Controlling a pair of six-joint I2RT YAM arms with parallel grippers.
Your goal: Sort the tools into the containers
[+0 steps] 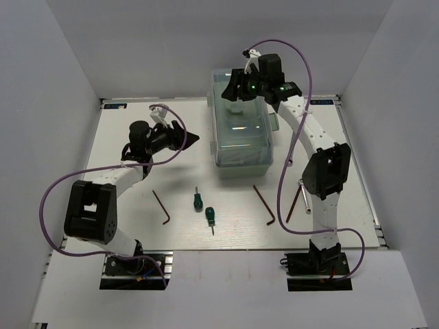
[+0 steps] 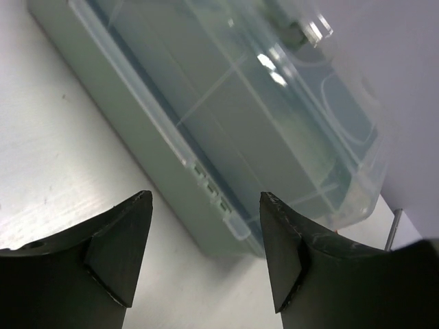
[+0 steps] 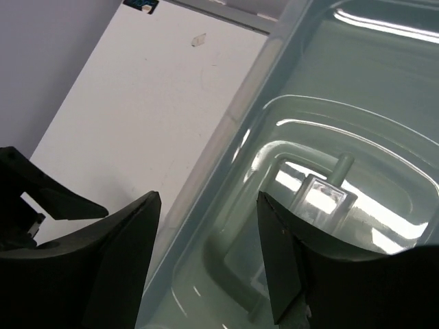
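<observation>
Noted the pale mint-green plastic rectangular toolbox far of ctr on the white table, clear lid shut, nothing sorted yet. Found all tools loose near of the box: two stubby green-handled screwdrivers at ctr, a thin dark reddish-brown L-shaped hex key to their left, a second key to their right, plus a slim silver wrench, probably, half hidden by the right arm. Saw the right gripper over the far end of the lid, jaws spread wide, nothing held, w/ the clear handle just off to one side of its fingers. Saw the left gripper just left of the box, likewise wide open & empty, facing the left wall. Judged the step as opening the lid before any sorting. Called for shifting the right gripper until both pads flanked the handle, closing only then, & lifting along the hinge arc, not straight up. Called also for bracing the left wall w/ the left gripper, since a light box could slide or tip. Couldn't tell whether the small tabs on that wall were hinges or catches; worth settling first.
</observation>
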